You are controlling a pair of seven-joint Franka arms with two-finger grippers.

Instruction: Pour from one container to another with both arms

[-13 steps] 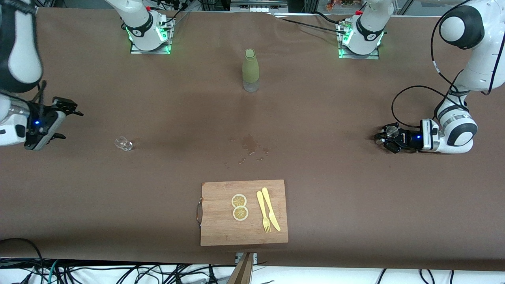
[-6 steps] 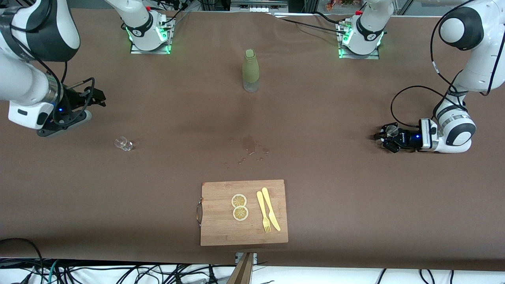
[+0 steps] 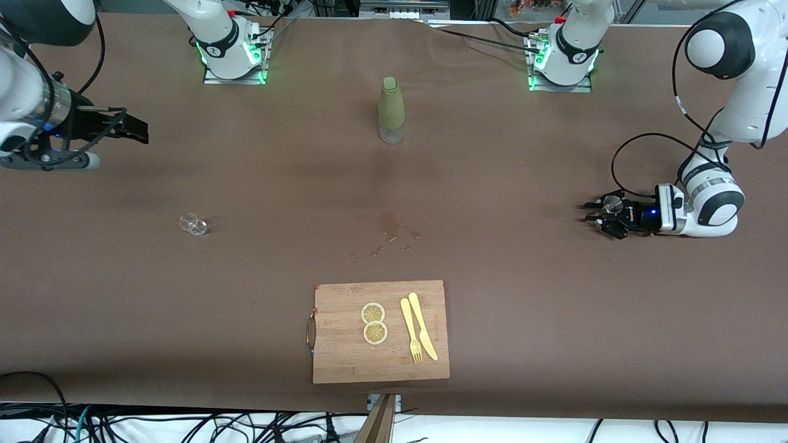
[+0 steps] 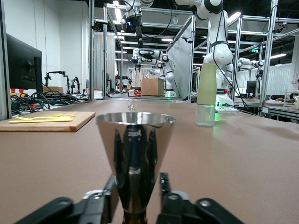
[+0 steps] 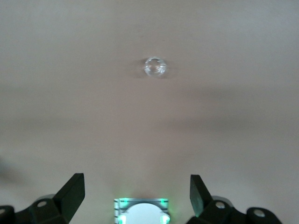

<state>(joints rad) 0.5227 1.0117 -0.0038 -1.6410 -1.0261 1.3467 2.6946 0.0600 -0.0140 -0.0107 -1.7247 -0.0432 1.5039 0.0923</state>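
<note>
A shiny metal cone-shaped cup (image 4: pixel 135 154) stands upright on the brown table, near the left arm's end (image 3: pixel 611 203). My left gripper (image 3: pixel 594 212) lies low around it (image 4: pixel 138 186), its jaws open; one finger rests against the cup's side and the other shows a gap. A small clear glass (image 3: pixel 194 224) sits toward the right arm's end, also seen from above (image 5: pixel 155 66). My right gripper (image 3: pixel 136 128) hangs open and empty (image 5: pixel 136 186), over the table and apart from the glass.
A green bottle with a clear base (image 3: pixel 391 111) stands mid-table near the bases (image 4: pixel 206 95). A wooden cutting board (image 3: pixel 345 357) near the front edge carries two lemon slices, a yellow fork and a knife. Wet spots (image 3: pixel 389 229) mark the cloth between bottle and board.
The left gripper's fingers have spread apart around the metal cup. The right arm has swung up and away from the small glass, toward its base.
</note>
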